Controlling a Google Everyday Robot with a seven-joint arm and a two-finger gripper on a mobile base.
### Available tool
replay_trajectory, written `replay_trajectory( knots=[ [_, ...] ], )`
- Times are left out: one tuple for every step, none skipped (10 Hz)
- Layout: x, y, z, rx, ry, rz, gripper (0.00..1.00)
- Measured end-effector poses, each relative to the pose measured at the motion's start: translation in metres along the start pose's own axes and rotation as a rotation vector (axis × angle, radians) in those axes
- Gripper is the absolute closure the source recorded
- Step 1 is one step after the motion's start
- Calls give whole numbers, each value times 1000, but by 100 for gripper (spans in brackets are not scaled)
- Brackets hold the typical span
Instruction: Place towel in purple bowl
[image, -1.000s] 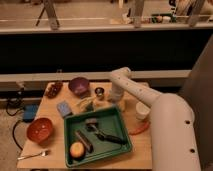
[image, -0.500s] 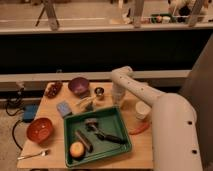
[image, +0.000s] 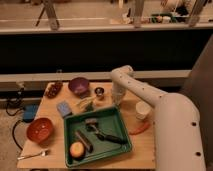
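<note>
The purple bowl (image: 79, 85) stands at the back of the wooden table, left of centre. A small blue folded cloth (image: 64, 108), which may be the towel, lies flat on the table in front and to the left of the bowl. My gripper (image: 118, 99) points down over the table's back right part, just right of a small metal cup (image: 99, 92) and well right of the bowl. The white arm (image: 150, 95) reaches in from the right. I cannot see anything held in the gripper.
A green tray (image: 70, 131) at the front centre holds a brush, a dark tool and a round yellow-orange fruit (image: 76, 148). A red bowl (image: 40, 129) and a fork (image: 35, 155) lie front left. A white cup (image: 143, 110) and an orange item (image: 139, 129) sit right. Greenish items (image: 86, 103) lie beside the bowl.
The gripper has shifted very slightly to the right and up near the metal cup. Nothing on the table has moved.
</note>
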Motion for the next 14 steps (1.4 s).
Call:
replay_trajectory(
  knots=[
    [1, -2, -14, 12, 10, -4, 100],
    [1, -4, -24, 20, 18, -11, 100],
    [1, -8, -33, 33, 25, -23, 100],
    [2, -9, -41, 44, 35, -32, 100],
    [3, -11, -48, 54, 41, -39, 100],
    [3, -15, -57, 62, 47, -45, 100],
    [1, -24, -73, 77, 54, -59, 100],
    [-2, -30, -84, 85, 59, -71, 100],
    [-6, -37, -94, 100, 66, -90, 100],
    [-10, -43, -102, 113, 74, -106, 100],
    [-11, -47, -106, 123, 77, -121, 100],
    [-12, -51, -109, 133, 81, -133, 100],
    [-16, -58, -114, 143, 85, -150, 100],
    [-25, -67, -123, 155, 88, -172, 100]
  ],
)
